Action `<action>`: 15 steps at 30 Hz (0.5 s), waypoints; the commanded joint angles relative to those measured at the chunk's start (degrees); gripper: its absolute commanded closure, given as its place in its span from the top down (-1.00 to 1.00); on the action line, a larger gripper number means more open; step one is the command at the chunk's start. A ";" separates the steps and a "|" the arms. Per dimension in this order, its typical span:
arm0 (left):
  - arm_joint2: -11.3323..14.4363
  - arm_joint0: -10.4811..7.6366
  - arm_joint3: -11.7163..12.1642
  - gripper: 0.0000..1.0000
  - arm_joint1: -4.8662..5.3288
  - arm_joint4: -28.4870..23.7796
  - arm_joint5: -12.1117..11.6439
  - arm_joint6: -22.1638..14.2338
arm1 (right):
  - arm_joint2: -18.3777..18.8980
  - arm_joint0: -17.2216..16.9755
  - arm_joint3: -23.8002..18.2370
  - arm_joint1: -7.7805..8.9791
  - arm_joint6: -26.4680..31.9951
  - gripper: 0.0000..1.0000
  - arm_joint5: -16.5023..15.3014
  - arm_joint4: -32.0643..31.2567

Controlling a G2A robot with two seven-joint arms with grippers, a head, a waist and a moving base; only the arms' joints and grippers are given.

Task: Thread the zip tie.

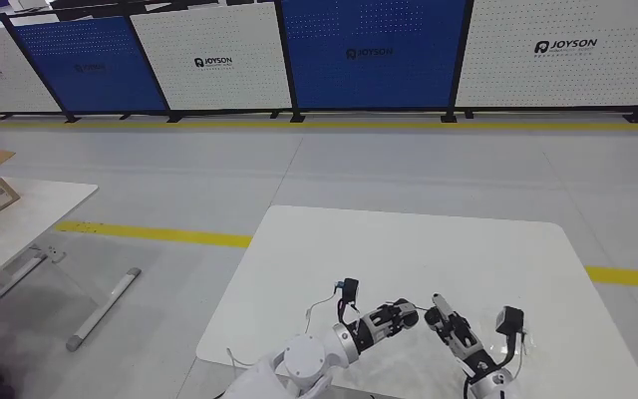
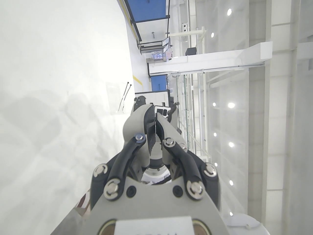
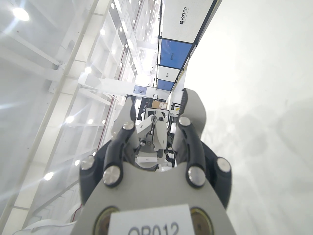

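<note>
My left gripper (image 2: 155, 116) is closed; whether it holds anything I can't tell. My right gripper (image 3: 157, 101) is open. Two zip ties (image 2: 125, 95) lie on the surface (image 2: 61, 50).

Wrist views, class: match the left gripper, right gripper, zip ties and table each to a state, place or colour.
Things:
1. left gripper
2. right gripper
3. zip ties
4. table

Descriptions:
A. white
B. fingers open
C. black, lying on the table
D. fingers shut

Pairs: 1-D, 2-B, 3-C, 4-A
</note>
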 commanded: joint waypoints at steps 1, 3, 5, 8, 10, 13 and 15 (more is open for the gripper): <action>-0.58 0.31 -0.25 -1.00 0.17 -0.02 0.40 -0.30 | 0.52 -0.43 -0.13 0.01 -0.09 1.00 -0.64 0.54; -1.22 0.71 -0.62 -1.00 0.40 0.38 0.86 -0.61 | 1.10 -0.87 -0.29 0.01 -0.30 1.00 -1.36 1.21; -1.97 1.36 -1.20 -1.00 0.69 0.84 1.59 -1.06 | 1.77 -1.43 -0.42 0.01 -0.51 1.00 -2.16 2.17; -2.96 2.42 -1.98 -1.00 1.13 0.58 3.85 -2.38 | 2.15 -1.74 -0.52 0.01 -0.66 1.00 -2.61 2.65; -2.94 2.69 -2.09 -1.00 1.17 -0.48 4.83 -3.42 | 2.15 -1.74 -0.52 0.01 -0.66 1.00 -2.61 2.65; -2.94 2.69 -2.09 -1.00 1.17 -0.48 4.83 -3.42 | 2.15 -1.74 -0.52 0.01 -0.66 1.00 -2.61 2.65; -2.94 2.69 -2.09 -1.00 1.17 -0.48 4.83 -3.42 | 2.15 -1.74 -0.52 0.01 -0.66 1.00 -2.61 2.65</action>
